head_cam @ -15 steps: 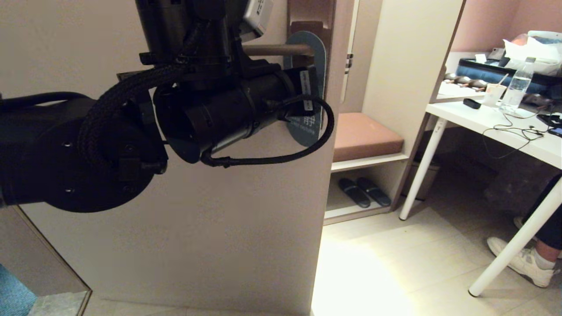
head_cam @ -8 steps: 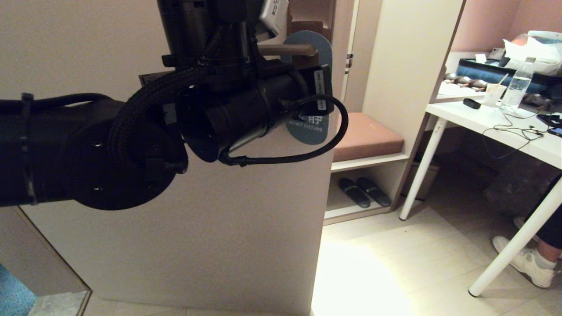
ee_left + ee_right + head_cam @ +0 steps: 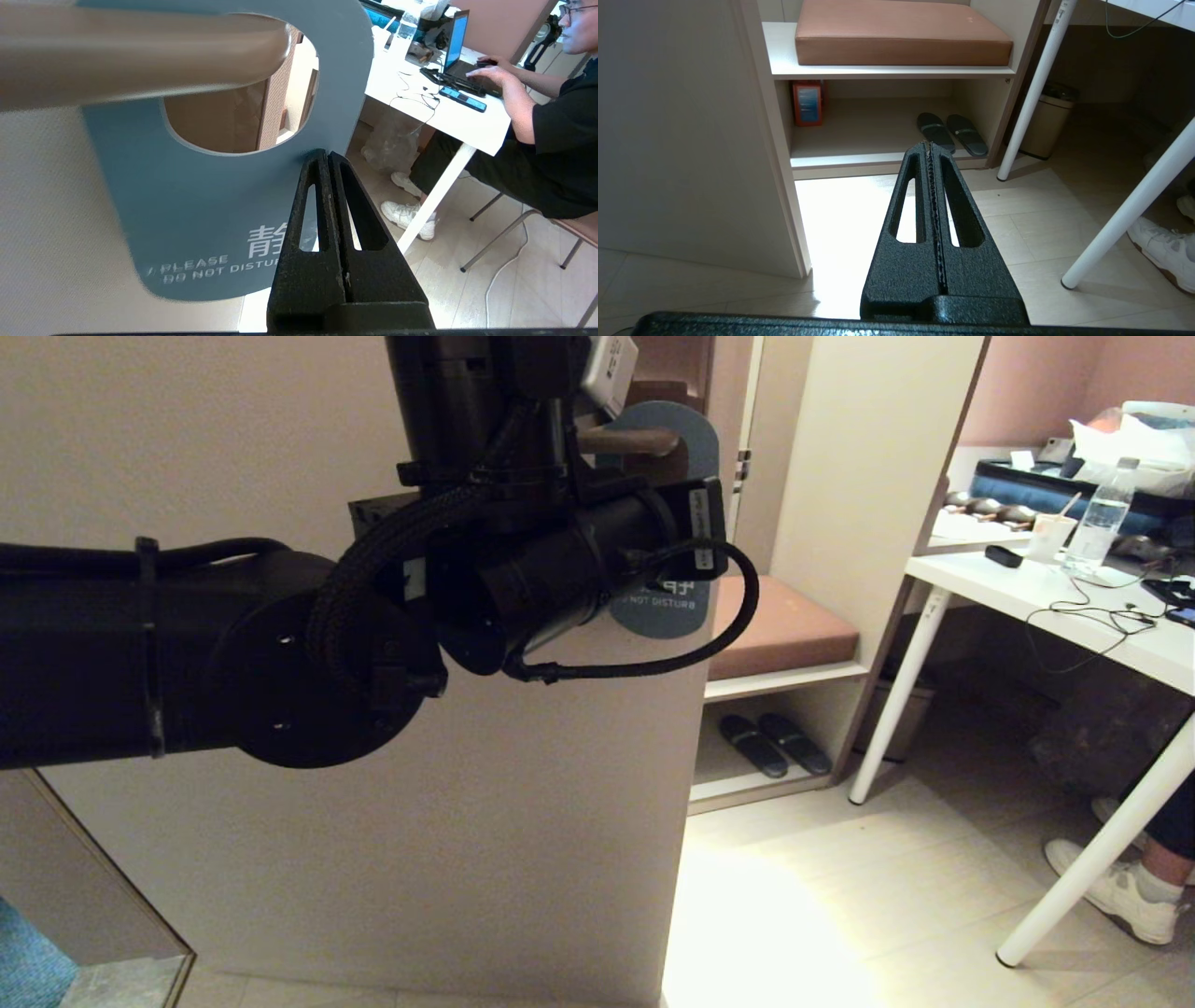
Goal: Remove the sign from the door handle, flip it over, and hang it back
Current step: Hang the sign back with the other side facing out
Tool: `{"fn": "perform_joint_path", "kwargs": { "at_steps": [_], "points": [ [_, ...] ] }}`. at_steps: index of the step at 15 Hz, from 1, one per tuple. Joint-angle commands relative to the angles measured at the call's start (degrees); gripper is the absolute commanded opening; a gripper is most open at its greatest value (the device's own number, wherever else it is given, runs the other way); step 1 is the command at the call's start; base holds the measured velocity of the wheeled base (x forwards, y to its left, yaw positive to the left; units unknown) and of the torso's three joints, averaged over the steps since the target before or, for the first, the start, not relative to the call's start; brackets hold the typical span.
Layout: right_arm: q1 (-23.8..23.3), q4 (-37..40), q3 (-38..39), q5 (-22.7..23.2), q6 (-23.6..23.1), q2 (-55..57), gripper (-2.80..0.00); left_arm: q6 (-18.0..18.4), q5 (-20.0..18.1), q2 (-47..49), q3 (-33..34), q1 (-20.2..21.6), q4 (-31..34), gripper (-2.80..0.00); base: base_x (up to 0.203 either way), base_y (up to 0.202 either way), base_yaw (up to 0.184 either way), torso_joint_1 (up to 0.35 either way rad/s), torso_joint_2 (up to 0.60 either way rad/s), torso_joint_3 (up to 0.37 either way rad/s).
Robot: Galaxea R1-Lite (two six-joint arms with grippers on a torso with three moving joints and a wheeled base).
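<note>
The grey-blue sign (image 3: 196, 196) reads "PLEASE DO NOT DISTURB" in white. It hangs by its oval hole around the brown door handle (image 3: 140, 51), whose attached end sits just inside the hole. My left gripper (image 3: 325, 156) is shut on the sign's edge, below and beside the hole. In the head view the left arm covers most of the sign (image 3: 661, 612) and of the door handle (image 3: 635, 441), and hides the fingers. My right gripper (image 3: 929, 145) is shut on nothing and hangs low over the floor, away from the door.
The door (image 3: 420, 859) ends just right of the handle. Beyond it stands a shelf unit with a brown cushion (image 3: 780, 625) and slippers (image 3: 775, 744). A white table (image 3: 1046, 597) with a bottle (image 3: 1102, 523) stands right; a seated person (image 3: 537, 116) works there.
My left arm has moved right, carrying the sign along the handle toward its attached end. The right gripper's earlier state is not shown.
</note>
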Motion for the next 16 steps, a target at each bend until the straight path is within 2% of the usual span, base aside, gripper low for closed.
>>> {"fn": "perform_joint_path", "kwargs": {
  "at_steps": [1, 8, 12, 16],
  "points": [
    [0.0, 0.0, 0.0, 0.1, 0.0, 0.1, -2.80, -0.1, 0.0, 1.1, -1.1, 0.0, -0.2, -2.80, 0.000, 0.000, 0.000, 0.000, 0.00, 0.000],
    [0.0, 0.0, 0.0, 0.1, 0.0, 0.1, -2.80, 0.3, 0.4, 1.5, -1.2, 1.2, -0.3, -2.80, 0.000, 0.000, 0.000, 0.000, 0.00, 0.000],
    [0.0, 0.0, 0.0, 0.1, 0.0, 0.1, -2.80, 2.6, 0.6, 3.5, -1.1, 2.1, -7.8, -2.80, 0.000, 0.000, 0.000, 0.000, 0.00, 0.000],
    [0.0, 0.0, 0.0, 0.1, 0.0, 0.0, -2.80, 2.9, 0.7, 3.7, -1.1, 2.6, -8.2, -2.80, 0.000, 0.000, 0.000, 0.000, 0.00, 0.000]
  ]
}}
